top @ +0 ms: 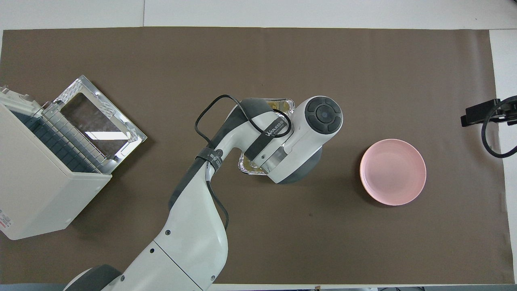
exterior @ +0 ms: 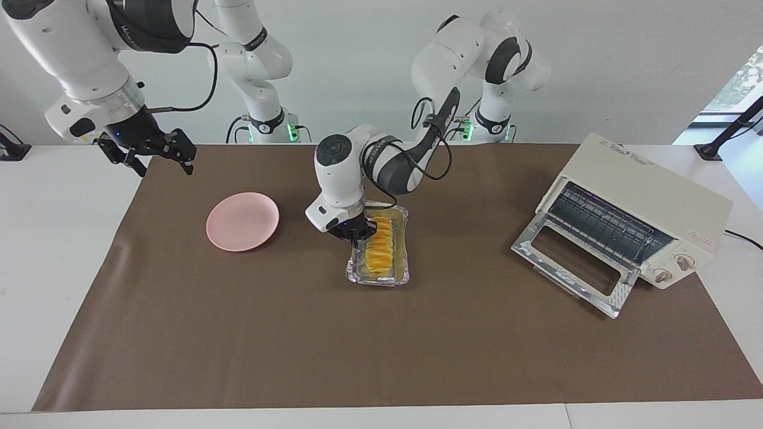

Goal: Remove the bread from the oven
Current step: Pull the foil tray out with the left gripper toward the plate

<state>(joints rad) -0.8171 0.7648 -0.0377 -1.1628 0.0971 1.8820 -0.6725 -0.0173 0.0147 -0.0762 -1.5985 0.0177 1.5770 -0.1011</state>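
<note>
The right gripper (exterior: pixel 156 156) is hanging in the air over the table's edge at the right arm's end, fingers spread wide and holding nothing; that arm is waiting. Below and just past those fingers toward the middle, the pink plate (exterior: pixel 242 221) is sitting bare on the brown mat (exterior: pixel 381 345). Moving along, the left gripper (exterior: pixel 356 232) is sitting down at the edge of the foil tray (exterior: pixel 403 238) in the middle of the mat, fingers pinched shut on the tray's rim on its plate side. The bread (exterior: pixel 379 249) is lying in the tray right beside those fingertips, out of the oven (exterior: pixel 650 202). In the overhead view the left arm is covering most of the tray (top: pixel 282 104). Well away from the closed fingers, at the left arm's end, the oven is standing with its door (exterior: pixel 572 265) dropped open and its rack (exterior: pixel 602 223) showing bare.
</note>
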